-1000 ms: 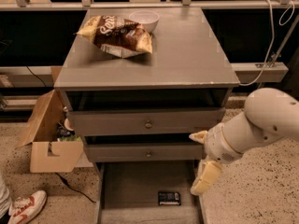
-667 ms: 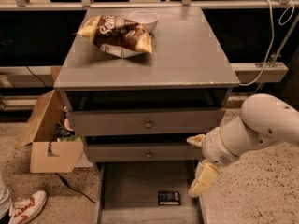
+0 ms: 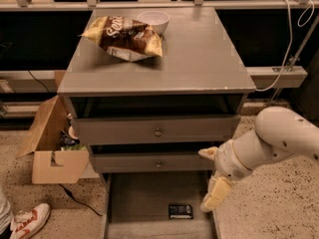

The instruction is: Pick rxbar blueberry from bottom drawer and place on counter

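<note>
The rxbar blueberry [image 3: 180, 211] is a small dark bar with pale print lying flat on the floor of the open bottom drawer [image 3: 139, 198], near its front right. My gripper [image 3: 213, 183] hangs at the drawer's right edge, above and just right of the bar, not touching it. One pale finger [image 3: 216, 195] points down toward the drawer and another [image 3: 208, 153] sticks out left by the middle drawer front. The grey counter [image 3: 199, 54] is the cabinet's top.
A brown-and-yellow chip bag [image 3: 124, 36] and a white bowl [image 3: 153, 20] sit at the back left of the counter. Two upper drawers with brass knobs [image 3: 158, 132] stand slightly open. An open cardboard box [image 3: 50, 148] and a sneaker [image 3: 27, 223] are on the floor at left.
My arm and gripper have shifted slightly left and down toward the open bottom drawer. The bar has not moved.
</note>
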{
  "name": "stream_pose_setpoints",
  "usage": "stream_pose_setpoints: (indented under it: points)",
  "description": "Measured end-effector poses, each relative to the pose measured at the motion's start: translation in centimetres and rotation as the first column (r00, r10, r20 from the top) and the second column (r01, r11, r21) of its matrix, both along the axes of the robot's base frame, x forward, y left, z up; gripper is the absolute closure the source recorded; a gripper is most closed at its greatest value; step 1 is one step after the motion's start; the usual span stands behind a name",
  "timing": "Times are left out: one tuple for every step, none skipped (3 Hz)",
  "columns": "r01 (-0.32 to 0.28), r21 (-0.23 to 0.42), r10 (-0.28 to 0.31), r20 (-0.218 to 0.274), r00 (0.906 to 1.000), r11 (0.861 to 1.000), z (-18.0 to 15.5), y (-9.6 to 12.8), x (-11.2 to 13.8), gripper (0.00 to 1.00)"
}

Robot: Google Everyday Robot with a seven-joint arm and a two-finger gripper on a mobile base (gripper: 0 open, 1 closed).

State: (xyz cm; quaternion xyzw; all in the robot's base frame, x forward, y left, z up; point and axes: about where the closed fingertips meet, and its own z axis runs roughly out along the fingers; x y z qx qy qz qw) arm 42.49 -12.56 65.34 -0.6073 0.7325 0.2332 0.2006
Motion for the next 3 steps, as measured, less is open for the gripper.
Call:
stream_pose_setpoints:
  points:
    - [-0.016,0.034,0.014,0.036,0.9993,0.999,-4.5,-1.4,0.1,0.00]
    - [-0.011,0.031,0.008,0.091,0.9958,0.999,-10.1,-3.5,0.3,0.00]
    - [0.048,0.072,-0.057,0.133,0.9895,0.996,-16.9,-4.9,2.2,0.00]
